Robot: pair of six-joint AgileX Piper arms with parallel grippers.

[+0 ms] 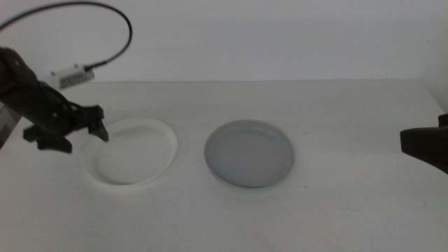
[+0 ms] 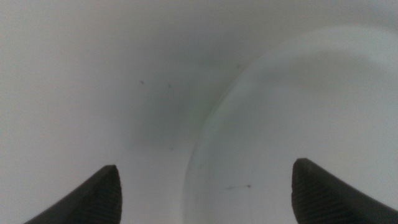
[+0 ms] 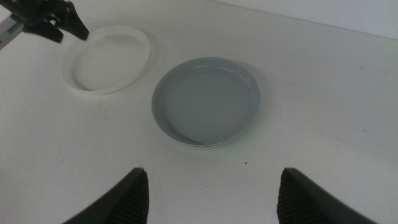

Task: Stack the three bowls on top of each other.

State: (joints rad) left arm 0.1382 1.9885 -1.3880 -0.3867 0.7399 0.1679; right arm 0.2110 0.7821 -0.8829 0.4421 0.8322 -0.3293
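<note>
Middle view showed two bowls on the white table [image 1: 336, 210]. White bowl [image 1: 131, 161] sat toward the table's left side. Grey bowl [image 1: 249, 155] sat near the table's centre, just beside the white one, a strip of bare table between their rims; not touching. A thin pale rim showed under the grey bowl's near edge; whether that was a second bowl beneath it could not be told. Both bowls lay flat and upright. Both held nothing.

Left gripper [image 1: 98, 127] was at the white bowl's far-left rim, tips pointing down at it. Left wrist view had the two dark jaws standing wide apart, the white bowl's rim [image 2: 205, 130] curving up between them, one jaw over the bowl's inside and the other over bare table outside. Whether the tips touched the rim could not be told. A black cable [image 1: 112, 21] looped above that arm.

Right gripper [image 1: 424, 147] waited at the table's right edge, well apart from both bowls. Right wrist view showed its jaws spread wide, nothing between them, looking across at the grey bowl [image 3: 206, 101] and, beyond it, the white bowl [image 3: 107, 59] with the left gripper [image 3: 73, 30] at its rim.
</note>
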